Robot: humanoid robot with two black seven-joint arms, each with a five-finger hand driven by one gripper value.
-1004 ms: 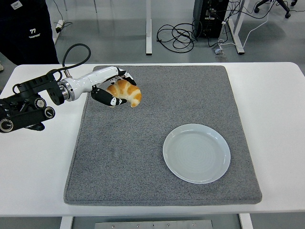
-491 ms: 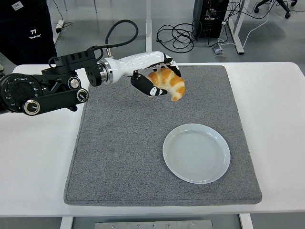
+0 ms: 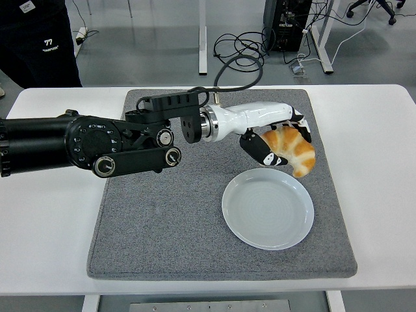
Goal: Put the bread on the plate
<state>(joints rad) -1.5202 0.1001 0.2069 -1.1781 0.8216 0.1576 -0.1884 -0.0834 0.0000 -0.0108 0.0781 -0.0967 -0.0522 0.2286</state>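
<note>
Head view: bread [image 3: 291, 150], a golden croissant, is held in the air above the far right rim of the plate [image 3: 268, 208], clear of its surface. Left hand [image 3: 276, 136] grips it, fingers [image 3: 265, 153] curled around the croissant from above and below. Left arm [image 3: 97, 143] reaches in from the left edge across the grey mat [image 3: 162, 214]. Plate is pale blue-white, lying on the mat's right half, nearer the front edge. Mat lies flat on the white worktop [image 3: 45, 227]. Person in dark clothing [image 3: 36, 39] stands at the far left corner
</note>
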